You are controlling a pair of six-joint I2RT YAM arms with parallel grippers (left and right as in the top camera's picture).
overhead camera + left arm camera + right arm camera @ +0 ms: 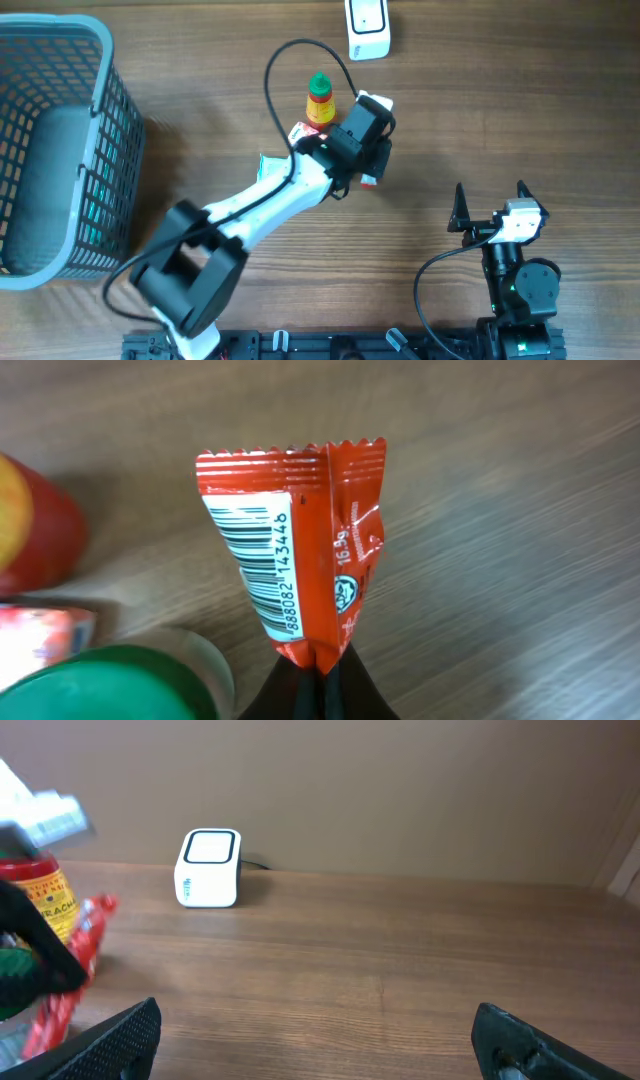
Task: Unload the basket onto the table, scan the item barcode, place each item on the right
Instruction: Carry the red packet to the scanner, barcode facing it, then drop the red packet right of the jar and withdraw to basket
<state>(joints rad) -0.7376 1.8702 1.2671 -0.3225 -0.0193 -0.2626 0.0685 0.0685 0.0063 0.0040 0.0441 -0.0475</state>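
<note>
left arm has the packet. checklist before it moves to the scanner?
1. Grip: left gripper shut on the lower seam of the red snack packet. ok
2. Barcode unobstructed and readable in the left wrist view. ok
3. Packet held at the scanner: the scanner sits apart, farther back. not ok
4. Clearance from the green-capped sauce bottle right beside the arm. cannot tell
5. Right gripper open, empty, off to the side. ok
</note>
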